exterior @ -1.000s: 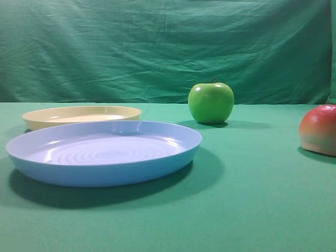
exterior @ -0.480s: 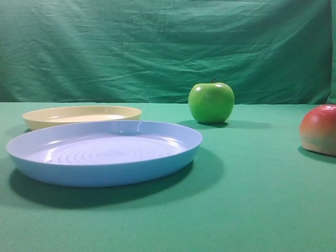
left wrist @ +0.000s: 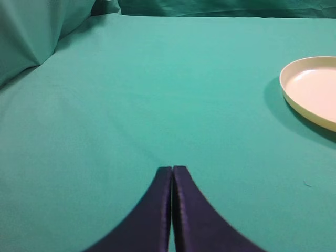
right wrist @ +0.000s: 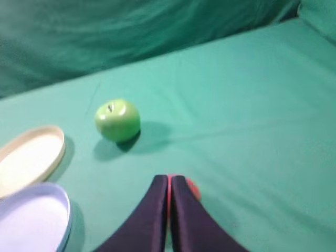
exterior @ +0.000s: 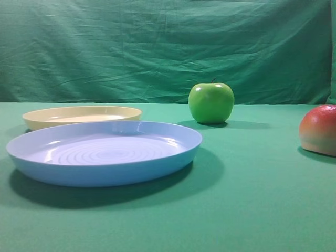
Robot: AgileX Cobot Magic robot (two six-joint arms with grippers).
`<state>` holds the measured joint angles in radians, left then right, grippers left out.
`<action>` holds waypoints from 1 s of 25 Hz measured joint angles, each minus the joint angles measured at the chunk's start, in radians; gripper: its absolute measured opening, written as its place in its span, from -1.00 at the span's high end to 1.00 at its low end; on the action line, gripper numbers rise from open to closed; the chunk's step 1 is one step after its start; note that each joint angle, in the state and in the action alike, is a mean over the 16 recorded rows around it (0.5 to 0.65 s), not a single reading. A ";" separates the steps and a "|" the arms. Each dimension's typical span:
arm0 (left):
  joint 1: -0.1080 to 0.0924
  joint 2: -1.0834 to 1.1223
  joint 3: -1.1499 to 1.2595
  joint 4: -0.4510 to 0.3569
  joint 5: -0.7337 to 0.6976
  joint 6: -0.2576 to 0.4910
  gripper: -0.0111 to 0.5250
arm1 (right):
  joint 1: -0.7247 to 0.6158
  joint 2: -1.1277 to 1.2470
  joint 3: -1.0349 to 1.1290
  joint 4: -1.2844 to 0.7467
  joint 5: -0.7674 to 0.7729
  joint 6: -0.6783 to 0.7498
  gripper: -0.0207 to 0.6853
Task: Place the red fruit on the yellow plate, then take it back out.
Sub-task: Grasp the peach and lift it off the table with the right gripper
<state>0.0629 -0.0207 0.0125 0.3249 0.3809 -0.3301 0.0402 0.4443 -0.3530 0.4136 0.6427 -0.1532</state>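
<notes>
The red fruit [exterior: 319,129] rests on the green cloth at the right edge of the exterior view, partly cut off. In the right wrist view only a red sliver of the red fruit [right wrist: 193,190] shows behind the fingertips of my right gripper [right wrist: 169,178], which hangs above it, shut and holding nothing. The pale yellow plate [exterior: 81,116] lies at the far left behind a blue plate; it also appears as the yellow plate [right wrist: 29,157] and the yellow plate [left wrist: 313,89]. My left gripper [left wrist: 171,170] is shut over bare cloth, left of the plate.
A large light-blue plate [exterior: 105,152] with concentric rings lies in front of the yellow one. A shiny green apple [exterior: 211,102] with a stem stands mid-table, also seen as the green apple [right wrist: 117,121]. A green cloth backdrop [exterior: 168,47] hangs behind the table.
</notes>
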 joint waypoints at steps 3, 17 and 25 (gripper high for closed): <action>0.000 0.000 0.000 0.000 0.000 0.000 0.96 | 0.000 0.155 -0.062 0.000 0.101 -0.017 0.94; 0.000 0.000 0.000 0.000 0.000 0.000 0.96 | 0.100 0.690 -0.264 -0.061 0.203 -0.125 0.94; 0.000 0.000 0.000 0.000 0.000 0.000 0.96 | 0.204 0.830 -0.383 -0.169 0.140 -0.137 0.63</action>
<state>0.0629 -0.0207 0.0125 0.3249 0.3809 -0.3301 0.2438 1.2738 -0.7364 0.2449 0.7824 -0.2903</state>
